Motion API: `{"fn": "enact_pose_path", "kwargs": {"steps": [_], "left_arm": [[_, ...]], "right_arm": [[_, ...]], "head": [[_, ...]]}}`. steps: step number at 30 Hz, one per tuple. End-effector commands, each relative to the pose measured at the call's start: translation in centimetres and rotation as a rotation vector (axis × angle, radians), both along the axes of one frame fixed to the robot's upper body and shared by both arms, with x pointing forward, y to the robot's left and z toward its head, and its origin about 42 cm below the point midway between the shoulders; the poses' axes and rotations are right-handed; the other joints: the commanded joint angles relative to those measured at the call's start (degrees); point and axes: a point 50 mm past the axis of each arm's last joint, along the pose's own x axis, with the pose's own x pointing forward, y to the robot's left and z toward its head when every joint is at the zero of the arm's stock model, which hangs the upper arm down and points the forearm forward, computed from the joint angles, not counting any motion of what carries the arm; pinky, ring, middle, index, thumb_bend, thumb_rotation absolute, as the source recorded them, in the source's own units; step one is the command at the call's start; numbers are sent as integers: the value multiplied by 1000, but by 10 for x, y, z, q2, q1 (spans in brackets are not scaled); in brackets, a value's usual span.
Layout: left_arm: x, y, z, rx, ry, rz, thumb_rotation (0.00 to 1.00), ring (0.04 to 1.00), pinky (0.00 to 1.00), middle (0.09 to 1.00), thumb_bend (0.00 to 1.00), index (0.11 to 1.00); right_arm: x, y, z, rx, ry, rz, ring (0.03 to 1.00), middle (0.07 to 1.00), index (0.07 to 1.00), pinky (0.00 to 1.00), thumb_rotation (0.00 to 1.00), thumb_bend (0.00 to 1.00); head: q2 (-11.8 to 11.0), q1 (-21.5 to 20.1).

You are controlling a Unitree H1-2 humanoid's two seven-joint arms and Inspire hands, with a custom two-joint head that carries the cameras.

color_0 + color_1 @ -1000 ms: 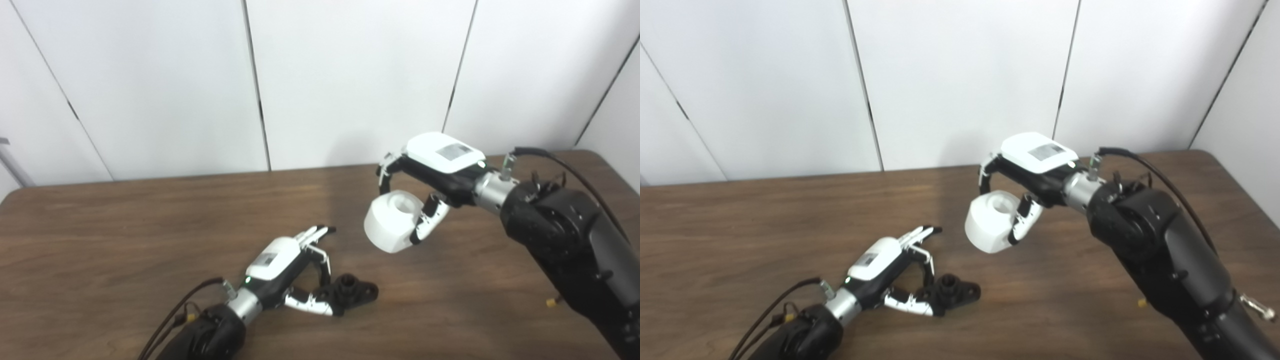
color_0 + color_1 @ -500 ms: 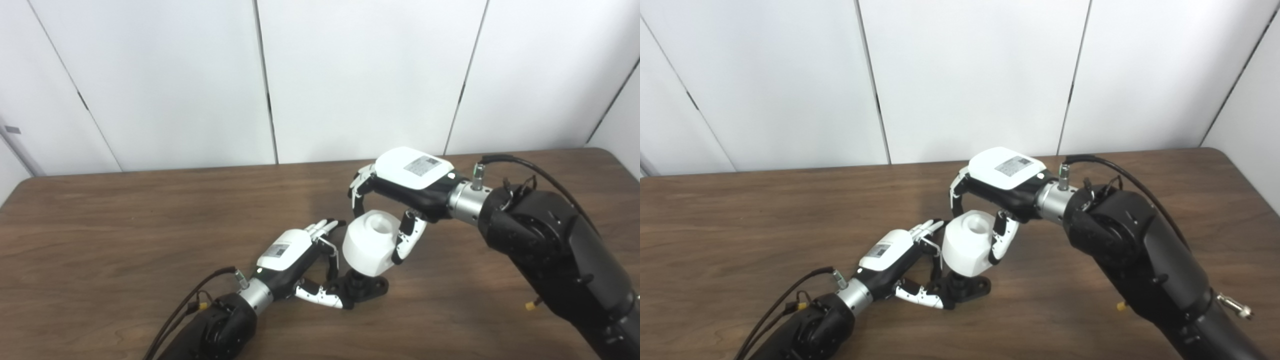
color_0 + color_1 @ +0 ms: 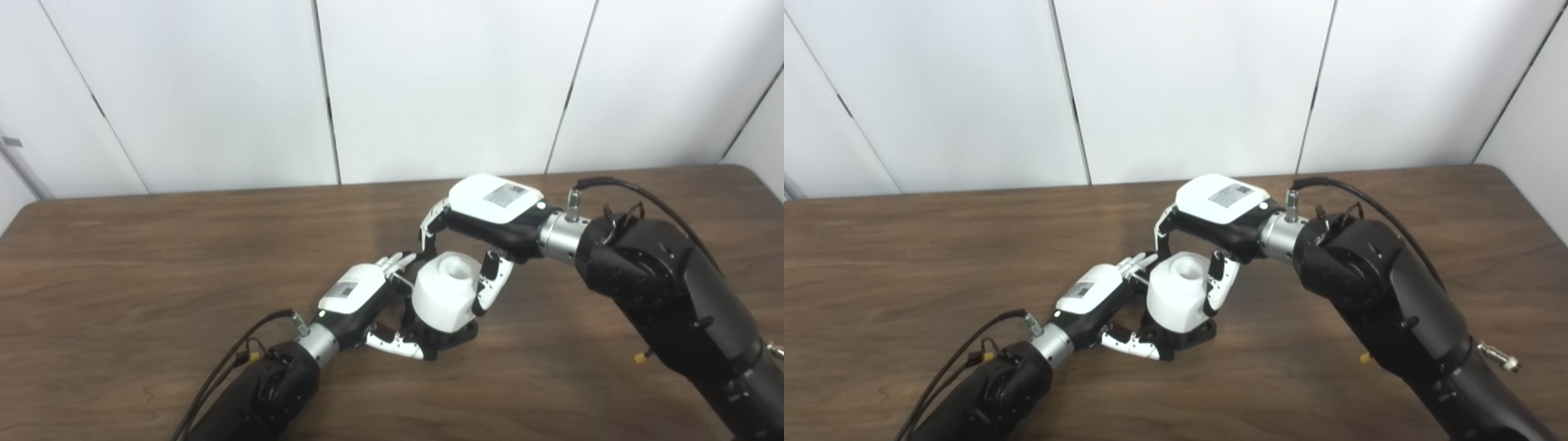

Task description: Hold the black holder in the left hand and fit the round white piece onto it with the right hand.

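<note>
here the left hand (image 3: 361, 297) lies low on the brown tabletop (image 3: 122, 275), its arm coming in from the bottom left, and its thumb and fingers (image 3: 392, 346) are closed around the near end of the black holder (image 3: 456, 335), which sits flat on the wood. only the right edge of the holder shows, since the round white piece (image 3: 444, 293) covers most of it. the white piece is a squat cylinder with a round hollow in its top face, standing a little tilted, its bottom touching the holder; whether it is fully seated cannot be told. the right hand (image 3: 490, 211) reaches in from the right, palm down above the piece, and grips it: fingers curl down over the far left side, and the thumb (image 3: 490, 285) presses against the near right side. the fingertips of the left hand lie just beside the white piece on its left, close to the right hand's curled fingers. a black cable (image 3: 637, 193) loops over the right forearm, and other cables trail from the left wrist. behind the tabletop stands a white panelled wall (image 3: 429, 86).
</note>
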Motion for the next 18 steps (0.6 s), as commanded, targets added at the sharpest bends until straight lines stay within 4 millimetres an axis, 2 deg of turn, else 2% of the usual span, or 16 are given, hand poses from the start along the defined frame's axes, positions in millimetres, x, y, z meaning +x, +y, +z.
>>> {"fn": "enact_pose_path", "kwargs": {"steps": [1,18], "left_arm": [[-19,1,-35,166,149,-29,66,1000,978,979,524,486],[-24,1,-29,155,151,-21,67,1000,991,980,524,485]], "right_arm": [[1,4,16,-4,-70,31,841,754,480,690,142,527],[5,10,-14,-75,-15,79,839,758,480,685,144,527]], "head": [[1,1],[12,6]]}}
